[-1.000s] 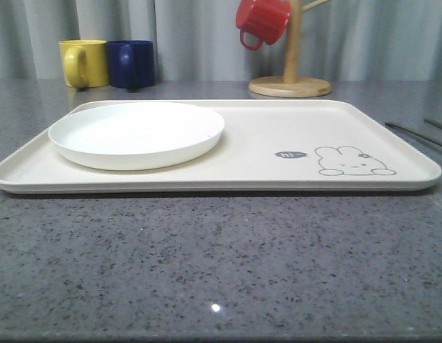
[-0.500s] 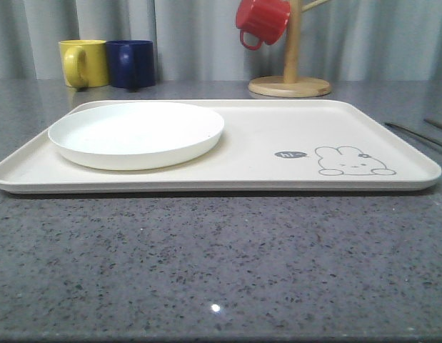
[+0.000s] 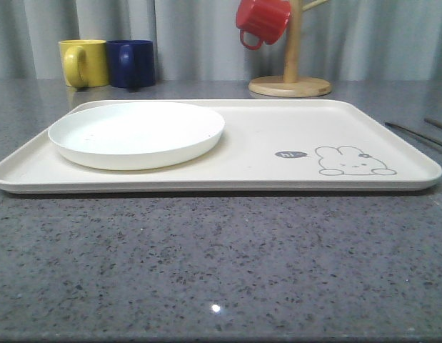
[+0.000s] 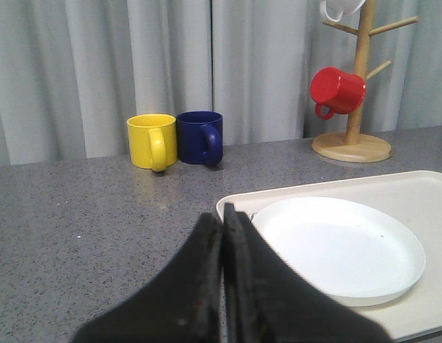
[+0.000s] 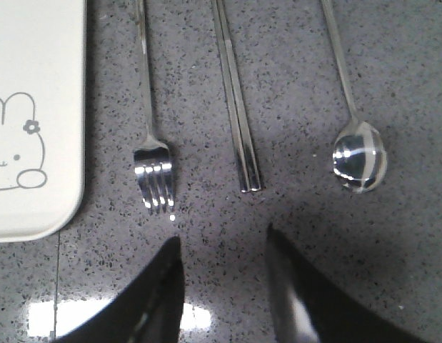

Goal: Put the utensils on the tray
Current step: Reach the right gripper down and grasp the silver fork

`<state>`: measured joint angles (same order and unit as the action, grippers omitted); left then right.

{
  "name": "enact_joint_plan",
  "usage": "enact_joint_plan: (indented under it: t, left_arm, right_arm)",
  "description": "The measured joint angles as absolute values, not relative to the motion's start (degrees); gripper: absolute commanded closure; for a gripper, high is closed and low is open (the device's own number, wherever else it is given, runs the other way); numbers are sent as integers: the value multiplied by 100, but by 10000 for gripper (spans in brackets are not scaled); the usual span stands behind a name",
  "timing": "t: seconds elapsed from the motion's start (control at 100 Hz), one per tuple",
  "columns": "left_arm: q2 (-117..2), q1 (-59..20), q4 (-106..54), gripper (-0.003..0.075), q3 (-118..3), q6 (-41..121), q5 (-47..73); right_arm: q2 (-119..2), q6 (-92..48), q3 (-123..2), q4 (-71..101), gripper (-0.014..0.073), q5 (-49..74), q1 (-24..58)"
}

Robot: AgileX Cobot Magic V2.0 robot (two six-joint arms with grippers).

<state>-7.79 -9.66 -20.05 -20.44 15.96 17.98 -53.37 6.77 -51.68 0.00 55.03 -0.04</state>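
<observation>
Round white plate (image 3: 136,133): on the cream rectangular tray's (image 3: 278,121) left half.
Silver fork (image 5: 151,143), flat metal chopsticks (image 5: 236,107), shiny spoon (image 5: 355,146): on the grey worktop (image 5: 292,86) — beside the tray's right edge.
Left gripper (image 4: 223,227): fingers pressed together — holding nothing.
Right gripper (image 5: 222,246): fingers parted, empty.

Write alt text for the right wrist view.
A fork, chopsticks and a spoon lie side by side on grey stone beside the tray corner with its rabbit drawing; the open right gripper hovers near their tips.

You've got the plate (image 3: 136,133) on the tray's (image 3: 278,128) left half, with the fork (image 5: 152,153), chopsticks (image 5: 236,114) and spoon (image 5: 358,161) lined up on the table (image 3: 221,264) right of the tray.
</observation>
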Motion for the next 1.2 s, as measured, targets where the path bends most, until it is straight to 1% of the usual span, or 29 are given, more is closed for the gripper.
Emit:
enact_joint_plan:
  t: [0.24,0.43,0.73,1.2]
  left_arm:
    - [-779,-966,-2005,739,-2044,1596,1798]
    - [-779,-966,-2005,739,-2044,1596,1798]
    - [-779,-966,-2005,739,-2044,1596,1798]
    - [-779,-966,-2005,739,-2044,1596,1798]
  right_arm:
    - [-5780,370,-5390,143,274,5238,165]
    - [-6617,291,-5694,230,274,5037,432]
    - [-7739,282,-6063,230,274,4919,465]
    - [-8360,269,-6228,378,274,4700,489]
